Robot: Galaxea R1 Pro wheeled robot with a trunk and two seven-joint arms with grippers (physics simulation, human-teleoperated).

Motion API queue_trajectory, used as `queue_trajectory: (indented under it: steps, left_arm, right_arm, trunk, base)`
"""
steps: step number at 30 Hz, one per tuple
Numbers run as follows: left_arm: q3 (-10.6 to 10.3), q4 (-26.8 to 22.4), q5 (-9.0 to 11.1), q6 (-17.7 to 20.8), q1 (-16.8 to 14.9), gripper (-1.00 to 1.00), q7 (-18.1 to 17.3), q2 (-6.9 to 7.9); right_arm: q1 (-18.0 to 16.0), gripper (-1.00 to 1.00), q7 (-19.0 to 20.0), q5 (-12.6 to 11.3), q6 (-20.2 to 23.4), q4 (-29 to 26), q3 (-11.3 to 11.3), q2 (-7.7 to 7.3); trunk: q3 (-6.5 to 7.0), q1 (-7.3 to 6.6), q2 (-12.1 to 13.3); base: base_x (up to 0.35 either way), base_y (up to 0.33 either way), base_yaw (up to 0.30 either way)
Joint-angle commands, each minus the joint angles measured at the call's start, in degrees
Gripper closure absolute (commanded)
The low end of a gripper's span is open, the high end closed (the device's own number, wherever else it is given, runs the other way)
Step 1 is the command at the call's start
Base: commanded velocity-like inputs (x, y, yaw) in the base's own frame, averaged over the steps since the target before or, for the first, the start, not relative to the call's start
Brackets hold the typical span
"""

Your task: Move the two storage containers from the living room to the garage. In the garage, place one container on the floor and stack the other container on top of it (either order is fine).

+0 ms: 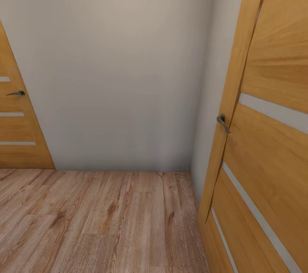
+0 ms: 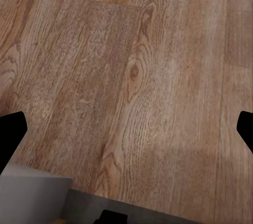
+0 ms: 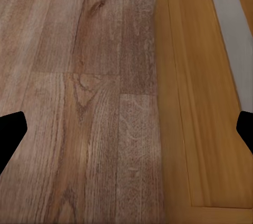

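Note:
The two storage containers are out of view, and so is the garage. In the left wrist view my left gripper point(image 2: 126, 129) is open, its dark fingertips point(image 2: 11, 134) far apart over light wood planks with nothing between them. In the right wrist view my right gripper point(image 3: 126, 134) is open too, held over the wood planks beside the foot of an orange wooden door, with nothing in it.
I face a beige wall corner point(image 1: 128, 72) over a light wood-plank floor point(image 1: 98, 221). An orange wooden door point(image 1: 265, 144) with a grey handle point(image 1: 222, 123) stands close on the right. Another orange door point(image 1: 15, 127) is at the far left.

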Motion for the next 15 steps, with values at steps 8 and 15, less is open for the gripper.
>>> queue_trajectory:
  steps: [8, 15]
  left_arm:
    - [-0.1, 0.2, 0.5, -0.3, -0.1, -1.0, -0.2, 0.0]
    - [-0.1, 0.2, 0.6, -0.3, -0.1, -1.0, -0.2, -0.02]
  right_arm:
    - [0.1, -1.0, -0.1, 0.0, 0.0, -0.1, 0.0, -0.01]
    - [0.0, -1.0, -0.1, 0.1, 0.0, -0.1, 0.0, -0.01]
  trunk:
    - [-0.05, 0.0, 0.0]
    - [-0.05, 0.0, 0.0]
  base:
    - [0.115, 0.0, 0.0]
    - [0.098, 0.0, 0.0]
